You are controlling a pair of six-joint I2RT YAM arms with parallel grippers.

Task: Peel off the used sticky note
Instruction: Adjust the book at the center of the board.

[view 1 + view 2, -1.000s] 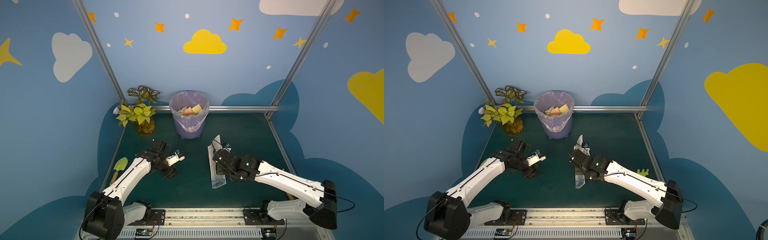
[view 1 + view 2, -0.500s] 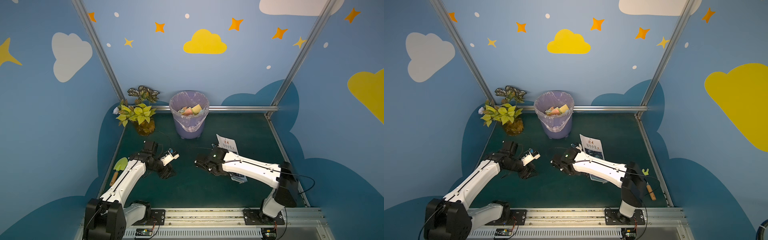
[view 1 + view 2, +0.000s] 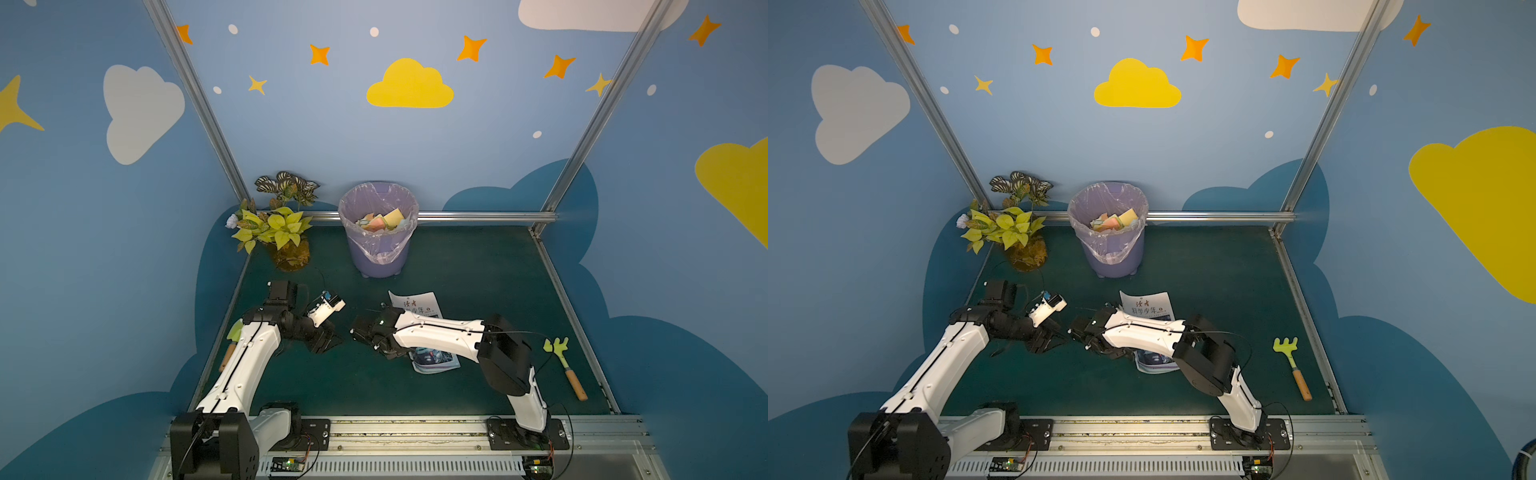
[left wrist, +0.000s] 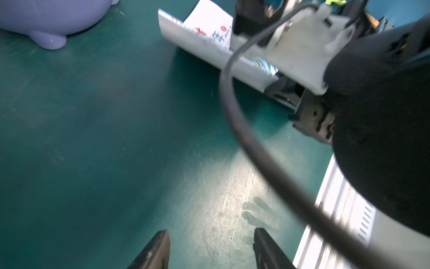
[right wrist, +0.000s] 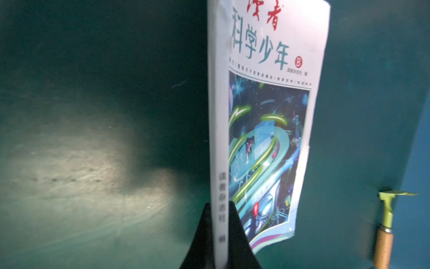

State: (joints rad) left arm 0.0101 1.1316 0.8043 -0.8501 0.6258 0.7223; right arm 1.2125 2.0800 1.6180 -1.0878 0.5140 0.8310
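A white book (image 3: 417, 305) (image 3: 1148, 305) with a space picture on its cover lies cover-up on the green mat in both top views. My right gripper (image 3: 401, 353) (image 3: 1127, 353) is shut on the lower end of its spine. In the right wrist view the two dark fingers clamp the spine (image 5: 220, 205) and the cover (image 5: 267, 116) sags away from it. My left gripper (image 3: 328, 340) (image 3: 1050, 338) (image 4: 210, 233) hangs open over bare mat, left of the book (image 4: 204, 30), with nothing between its fingers. No sticky note shows on the cover; the used sticky note is hidden.
A purple lined bin (image 3: 378, 249) (image 4: 46, 21) holding coloured paper stands at the back. Left of it is a potted plant (image 3: 282, 232). A green rake with a wooden handle (image 3: 565, 361) (image 5: 386, 214) lies at the right, and a green trowel (image 3: 235, 332) by the left edge.
The book, held nearly on edge a second ago, has come down cover-up. My right arm has folded and swung left with it. My left gripper drew back slightly, still open.
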